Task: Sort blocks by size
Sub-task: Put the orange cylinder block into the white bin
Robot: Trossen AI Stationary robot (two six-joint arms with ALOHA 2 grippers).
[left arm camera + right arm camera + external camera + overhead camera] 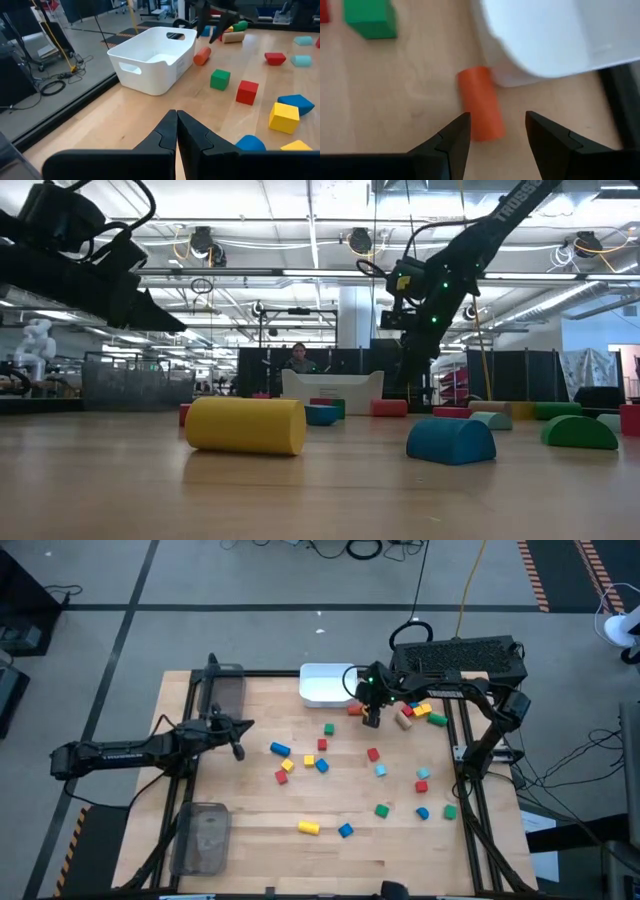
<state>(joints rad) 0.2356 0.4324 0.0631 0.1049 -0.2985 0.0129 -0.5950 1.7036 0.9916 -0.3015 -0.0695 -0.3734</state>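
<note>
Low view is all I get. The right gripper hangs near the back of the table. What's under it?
Observer: An orange cylinder, lying flat beside the white bin.
Operator: Gripped yet?
Observer: No. The right gripper is open, with its fingers on either side of one end of the cylinder.
Operator: Left arm?
Observer: The left gripper is shut and empty, over the table's left part, pointing toward the bin.

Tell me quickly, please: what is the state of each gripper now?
Left gripper: closed, holding nothing.
Right gripper: open, above the orange cylinder, holding nothing.
</note>
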